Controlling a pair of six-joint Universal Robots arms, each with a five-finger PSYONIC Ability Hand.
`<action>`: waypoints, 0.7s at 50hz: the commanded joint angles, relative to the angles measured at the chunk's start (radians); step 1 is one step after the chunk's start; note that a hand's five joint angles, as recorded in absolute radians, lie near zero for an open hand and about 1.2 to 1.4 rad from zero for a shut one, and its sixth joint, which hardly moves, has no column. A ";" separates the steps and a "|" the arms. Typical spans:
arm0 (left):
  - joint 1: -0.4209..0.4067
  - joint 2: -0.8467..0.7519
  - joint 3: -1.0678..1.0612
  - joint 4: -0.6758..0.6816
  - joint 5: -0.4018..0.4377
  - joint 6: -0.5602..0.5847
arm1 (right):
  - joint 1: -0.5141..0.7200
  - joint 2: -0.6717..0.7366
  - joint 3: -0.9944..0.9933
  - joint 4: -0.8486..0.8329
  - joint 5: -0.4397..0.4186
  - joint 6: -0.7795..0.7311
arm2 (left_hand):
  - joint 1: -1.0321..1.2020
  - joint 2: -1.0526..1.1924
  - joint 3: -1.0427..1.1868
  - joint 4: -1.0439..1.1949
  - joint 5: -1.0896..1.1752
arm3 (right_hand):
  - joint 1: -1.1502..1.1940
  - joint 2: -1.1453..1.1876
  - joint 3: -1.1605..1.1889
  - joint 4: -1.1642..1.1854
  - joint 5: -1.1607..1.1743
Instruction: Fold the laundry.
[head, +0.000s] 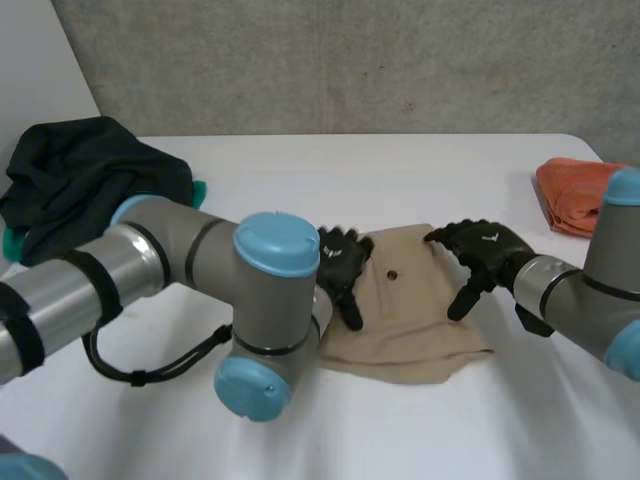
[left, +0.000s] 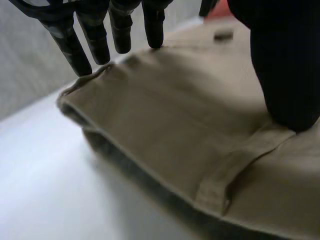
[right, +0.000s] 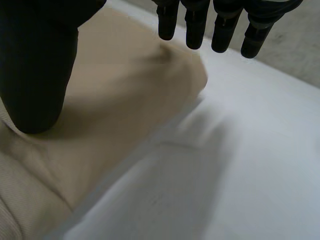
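While the folded tan garment (head: 408, 310) is lying under both palms, the left hand (head: 340, 262) and right hand (head: 487, 250) are moving open-fingered just over its opposite edges.

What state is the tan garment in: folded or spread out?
Folded. The tan garment is a compact shape, with stacked layers at its edge beside the left hand.

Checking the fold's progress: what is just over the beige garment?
Both black hands are moving just over the beige garment: the left hand near its left edge, the right hand near its right edge. The cloth beneath them is mostly visible.
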 joint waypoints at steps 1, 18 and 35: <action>0.000 -0.008 -0.028 -0.061 -0.041 0.078 | 0.004 0.051 -0.031 0.001 0.023 -0.119 | 0.005 -0.006 -0.010 -0.004 -0.024 | -0.045 -0.035 -0.033 -0.031 -0.050; 0.039 0.298 -0.013 0.083 0.108 0.081 | 0.029 -0.250 0.180 -0.137 0.083 -0.166 | 0.011 -0.001 -0.004 0.002 -0.018 | -0.045 -0.035 -0.033 -0.031 -0.050; 0.122 0.332 0.090 -0.100 0.682 -0.016 | 0.199 -0.270 0.656 -0.660 0.089 -0.166 | 0.020 0.008 0.004 0.011 -0.009 | -0.045 -0.035 -0.033 -0.031 -0.050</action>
